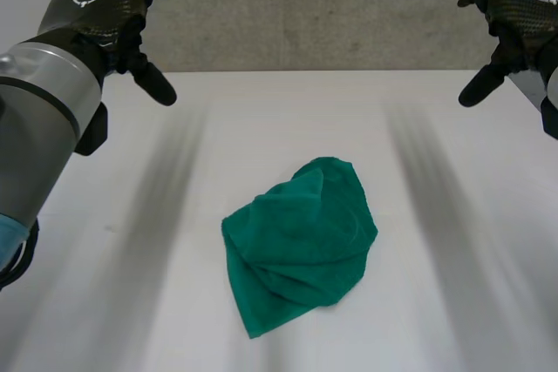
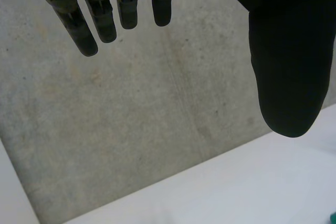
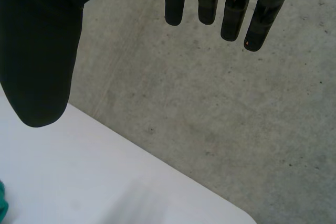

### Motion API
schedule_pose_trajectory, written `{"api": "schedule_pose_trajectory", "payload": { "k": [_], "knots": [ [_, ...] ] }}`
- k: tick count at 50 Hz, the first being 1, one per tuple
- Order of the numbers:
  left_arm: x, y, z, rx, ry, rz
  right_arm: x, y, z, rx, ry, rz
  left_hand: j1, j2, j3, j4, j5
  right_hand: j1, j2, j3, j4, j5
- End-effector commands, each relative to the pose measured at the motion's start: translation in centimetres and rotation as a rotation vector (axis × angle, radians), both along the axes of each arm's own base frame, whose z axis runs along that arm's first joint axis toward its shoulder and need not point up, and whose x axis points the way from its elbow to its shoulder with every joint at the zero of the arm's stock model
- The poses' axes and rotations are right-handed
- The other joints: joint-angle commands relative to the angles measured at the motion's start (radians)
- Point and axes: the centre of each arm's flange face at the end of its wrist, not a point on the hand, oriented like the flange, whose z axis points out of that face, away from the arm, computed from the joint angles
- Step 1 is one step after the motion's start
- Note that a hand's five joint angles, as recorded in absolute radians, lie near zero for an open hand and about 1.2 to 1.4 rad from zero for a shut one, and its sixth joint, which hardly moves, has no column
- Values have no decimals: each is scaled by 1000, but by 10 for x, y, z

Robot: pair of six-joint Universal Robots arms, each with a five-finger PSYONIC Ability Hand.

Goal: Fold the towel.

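Observation:
A green towel (image 1: 301, 240) lies crumpled in a loose heap on the white table (image 1: 131, 302), near the middle and toward the front. My left hand (image 1: 109, 15) hovers high at the far left, well away from the towel, its fingers (image 2: 100, 17) straight and its thumb (image 2: 286, 72) spread wide, holding nothing. My right hand (image 1: 514, 10) hangs at the far right in the same pose, fingers (image 3: 231, 11) straight, thumb (image 3: 39, 61) apart, empty. A sliver of the towel (image 3: 2, 205) shows beyond the right thumb.
A grey concrete floor shows beyond the table's far edge (image 1: 314, 71). Bare white tabletop surrounds the towel on all sides.

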Motion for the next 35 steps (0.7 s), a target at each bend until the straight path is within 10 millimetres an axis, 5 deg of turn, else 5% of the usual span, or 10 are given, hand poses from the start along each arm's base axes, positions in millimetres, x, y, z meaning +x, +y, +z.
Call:
{"api": "schedule_pose_trajectory", "payload": {
  "k": [1,17,20,23,24,35],
  "knots": [
    [4,2,1,14,-12,5,0,-4,7,-3,-7,-3,-45,-31,-51,-34,-44,-24,-47,-36,-55,-70],
    [2,4,-10,39,-27,-9,5,-5,-1,2,34,41,-45,-31,-51,-34,-44,-24,-47,-36,-55,-70],
    [0,5,-14,43,-32,-25,16,-6,-16,29,131,138,-45,-31,-51,-34,-44,-24,-47,-36,-55,-70],
    [-6,1,-27,71,-49,-64,19,-5,-23,43,170,173,-45,-31,-51,-34,-44,-24,-47,-36,-55,-70],
    [-11,-1,-40,103,-67,-91,28,-2,-53,132,288,306,-45,-31,-51,-34,-44,-24,-47,-36,-55,-70],
    [-58,16,-140,344,-198,-298,57,-10,-133,291,384,501,-19,-5,-25,-8,-17,-24,-47,-36,-55,-70]
  ]
}}
